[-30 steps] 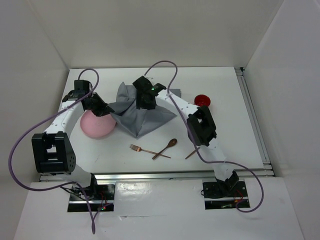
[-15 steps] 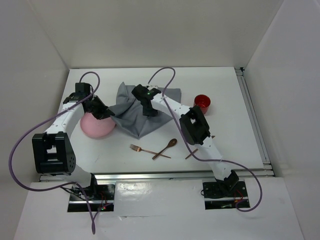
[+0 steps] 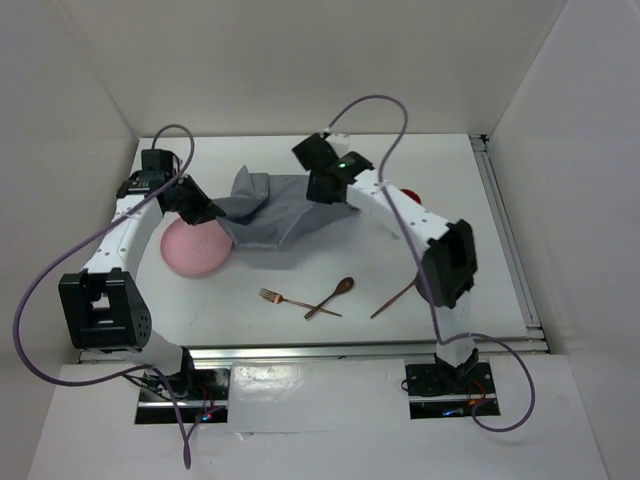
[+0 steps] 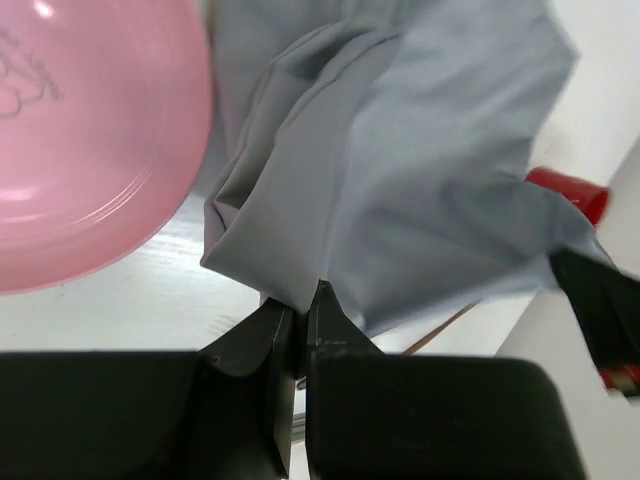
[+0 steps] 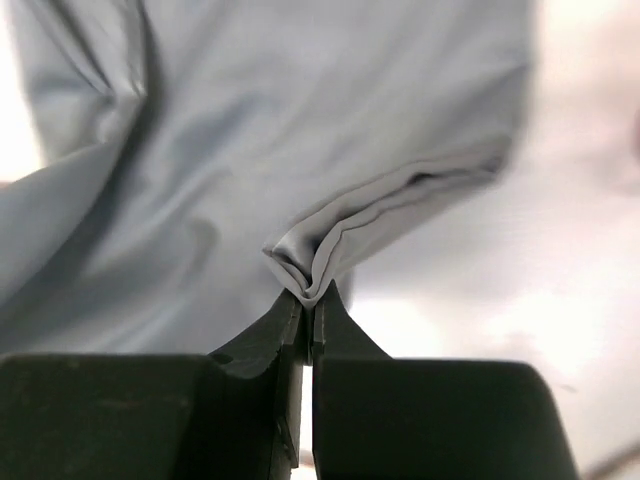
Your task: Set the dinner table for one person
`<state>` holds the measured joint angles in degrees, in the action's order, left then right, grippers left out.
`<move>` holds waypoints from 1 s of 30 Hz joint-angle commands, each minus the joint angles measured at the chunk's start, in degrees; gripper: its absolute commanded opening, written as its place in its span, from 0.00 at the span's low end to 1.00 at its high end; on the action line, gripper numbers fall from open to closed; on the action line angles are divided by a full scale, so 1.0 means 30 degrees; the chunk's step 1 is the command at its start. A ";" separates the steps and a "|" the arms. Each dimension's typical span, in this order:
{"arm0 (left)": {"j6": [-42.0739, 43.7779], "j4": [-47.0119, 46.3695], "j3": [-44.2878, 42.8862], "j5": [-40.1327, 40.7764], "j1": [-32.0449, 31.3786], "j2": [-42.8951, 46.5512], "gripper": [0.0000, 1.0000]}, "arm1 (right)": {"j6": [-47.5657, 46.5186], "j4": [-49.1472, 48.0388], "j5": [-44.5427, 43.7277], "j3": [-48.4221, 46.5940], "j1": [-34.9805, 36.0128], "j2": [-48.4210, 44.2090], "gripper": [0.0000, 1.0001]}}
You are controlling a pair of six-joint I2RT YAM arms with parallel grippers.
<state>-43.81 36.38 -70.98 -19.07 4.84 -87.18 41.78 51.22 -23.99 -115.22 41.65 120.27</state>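
The grey cloth [image 3: 280,218] hangs stretched between both grippers above the white dinner table [image 3: 480,250]. My left gripper [image 3: 216,219] is shut on its left corner; in the left wrist view the fingertips pinch the cloth [image 4: 400,170] at the gripper [image 4: 303,300]. My right gripper [image 3: 323,197] is shut on a folded edge at the cloth's back right. The right wrist view shows that bunched fold of the cloth [image 5: 200,150] held in the gripper [image 5: 307,297]. A pink plate [image 3: 193,252] lies beside and partly under the cloth's left end and also shows as the pink plate [image 4: 80,150].
A copper fork [image 3: 285,299], spoon [image 3: 333,296] and thin copper knife [image 3: 393,298] lie near the front edge. A red cup [image 3: 413,193] stands half hidden behind the right arm, and shows as the red cup [image 4: 570,190]. Metal rails [image 3: 508,240] run along the right and front edges.
My right gripper closed on the cloth's edge and drew it up and toward the back right, spreading the cloth. The left gripper kept its hold and rose slightly.
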 commanded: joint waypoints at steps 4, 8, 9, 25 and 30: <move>0.0776 0.1699 -0.5133 -0.0587 0.0261 0.0319 0.00 | -0.0800 -0.1517 -0.0852 0.3218 -0.0963 -0.7387 0.00; 0.1157 0.2841 -0.7829 -0.1346 0.0640 0.1254 0.00 | -0.0976 -0.1314 -0.1494 0.4273 -0.0963 -1.0639 0.00; 0.1157 0.3076 -0.8327 -0.1609 0.0642 0.1459 0.00 | -0.0977 -0.1312 -0.1496 0.4478 -0.0963 -1.1255 0.00; 0.1333 0.4460 -1.2053 -0.2633 0.1023 0.1816 0.00 | -0.3080 -0.2474 -0.0797 0.4715 -0.2745 -1.4779 0.00; 0.1508 0.3608 -1.3920 -0.3397 0.1023 -0.1283 0.00 | -0.4198 -0.5058 0.2805 0.4075 -0.6081 -1.2905 0.00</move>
<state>-41.74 51.46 -108.51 -29.34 6.98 -87.18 33.71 42.22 -18.24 -100.31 28.45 79.85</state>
